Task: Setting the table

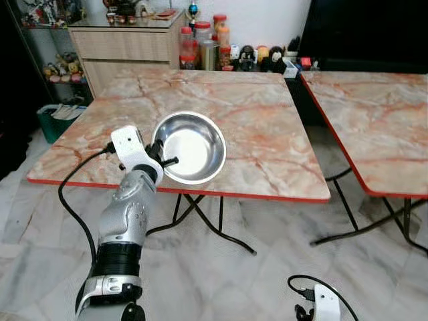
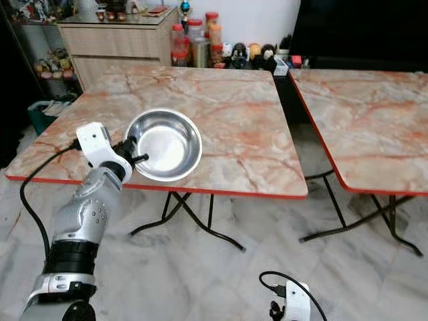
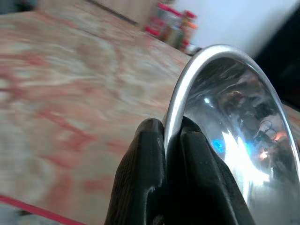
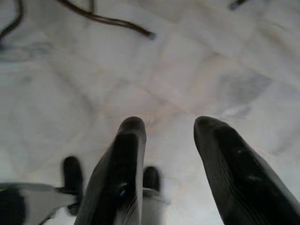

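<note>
Steel bowl (image 1: 190, 146): 1 item, round, shiny, empty, at the near edge of the marble-patterned folding table (image 1: 254, 114), around the middle. Left gripper (image 1: 162, 154) is at the bowl's near-left rim; in the left wrist view its 2 black fingers (image 3: 145, 178) are pressed on the rim from either side, 1 outside the wall and 1 inside, so the bowl is pinched at the rim. In that view the bowl looks tilted, rim raised; whether its base touches the tabletop cannot be told. Tables counted: 2, both with pink-orange marble tops and red edging, the second table (image 1: 381, 120) standing to the right, apart from the first by a narrow gap. Right gripper (image 4: 168, 154) hangs low by the robot's side over the pale marble floor (image 4: 187, 70), its 2 fingers spread apart with nothing between them. Behind the first table: 1 wooden cabinet (image 1: 127, 47) and a row of jars and small figurines (image 1: 234, 50) on a raised dark surface along the wall, count not clear.
</note>
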`<state>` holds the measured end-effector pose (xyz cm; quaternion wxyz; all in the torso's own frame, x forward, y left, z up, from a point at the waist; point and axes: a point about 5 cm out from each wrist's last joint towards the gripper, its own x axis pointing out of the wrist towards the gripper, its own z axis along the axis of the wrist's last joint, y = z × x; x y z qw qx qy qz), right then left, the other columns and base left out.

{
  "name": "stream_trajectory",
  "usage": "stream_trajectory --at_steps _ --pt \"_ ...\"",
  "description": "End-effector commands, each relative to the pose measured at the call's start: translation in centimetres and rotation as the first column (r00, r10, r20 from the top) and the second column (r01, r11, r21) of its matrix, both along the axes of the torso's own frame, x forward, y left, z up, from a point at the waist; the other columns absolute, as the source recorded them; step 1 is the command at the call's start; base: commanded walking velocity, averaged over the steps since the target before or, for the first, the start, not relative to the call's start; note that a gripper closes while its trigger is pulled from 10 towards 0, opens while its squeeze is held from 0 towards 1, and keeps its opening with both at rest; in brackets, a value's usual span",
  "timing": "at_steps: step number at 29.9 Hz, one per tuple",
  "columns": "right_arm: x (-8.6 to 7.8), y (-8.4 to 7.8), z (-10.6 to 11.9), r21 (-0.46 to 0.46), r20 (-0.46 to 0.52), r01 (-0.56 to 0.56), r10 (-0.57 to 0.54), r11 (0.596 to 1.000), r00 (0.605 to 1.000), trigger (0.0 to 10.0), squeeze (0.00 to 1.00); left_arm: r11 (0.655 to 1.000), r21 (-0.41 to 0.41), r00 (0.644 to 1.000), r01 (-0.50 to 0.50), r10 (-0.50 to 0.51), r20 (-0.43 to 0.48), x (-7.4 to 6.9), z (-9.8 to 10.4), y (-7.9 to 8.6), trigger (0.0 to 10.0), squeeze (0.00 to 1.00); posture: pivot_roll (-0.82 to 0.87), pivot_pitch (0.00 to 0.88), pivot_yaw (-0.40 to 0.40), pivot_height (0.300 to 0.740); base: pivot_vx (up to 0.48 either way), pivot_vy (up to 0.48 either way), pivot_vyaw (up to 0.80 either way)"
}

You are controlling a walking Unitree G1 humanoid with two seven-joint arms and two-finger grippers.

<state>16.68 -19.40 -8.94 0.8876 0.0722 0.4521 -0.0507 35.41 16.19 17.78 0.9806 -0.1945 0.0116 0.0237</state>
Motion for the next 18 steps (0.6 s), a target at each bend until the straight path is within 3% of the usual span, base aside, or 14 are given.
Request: stream_trajectory --at_steps 1,18 --pt "0.33 0.01 0.14 0.000 0.006 -0.008 0.008 1.000 1.000 10.0 0.00 1.000 0.013 1.000 -0.007 0.007 0.017 0.05 0.50 0.03 10.0 0.00 0.11 0.000 -0.034 0.740 0.337 0.000 0.00" --pt "0.28 0.00 0.12 0.001 0.004 -0.016 0.016 1.000 1.000 10.0 0.00 0.999 0.032 1.000 -0.021 0.021 0.016 0.02 0.46 0.39 10.0 0.00 0.11 0.000 -0.037 0.740 0.335 0.000 0.00"
